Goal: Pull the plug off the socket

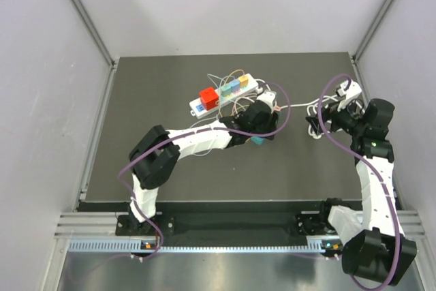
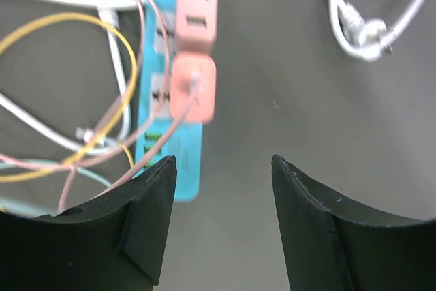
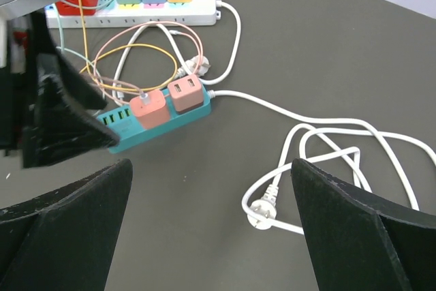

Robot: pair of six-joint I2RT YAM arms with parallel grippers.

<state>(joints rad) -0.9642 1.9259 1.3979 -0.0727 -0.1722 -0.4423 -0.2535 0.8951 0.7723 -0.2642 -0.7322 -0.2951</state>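
Note:
A teal socket strip (image 3: pixel 163 122) lies on the dark table. It carries a light pink plug (image 3: pixel 148 108) with a thin pink cable and a darker pink plug (image 3: pixel 185 93). In the left wrist view the strip (image 2: pixel 170 155) and the cabled plug (image 2: pixel 193 90) lie just ahead of my left gripper (image 2: pixel 221 165), which is open and empty, its left finger beside the strip's near end. In the top view the left gripper (image 1: pixel 262 127) covers most of the strip (image 1: pixel 259 141). My right gripper (image 3: pixel 211 166) is open and empty, back from the strip, at the right of the table (image 1: pixel 317 124).
A white power strip (image 1: pixel 225 93) with a red adapter and several coloured plugs lies behind. Thin looped cables (image 3: pixel 129 59) run between the strips. A white cord with a loose plug (image 3: pixel 262 212) coils to the right. Walls enclose the table.

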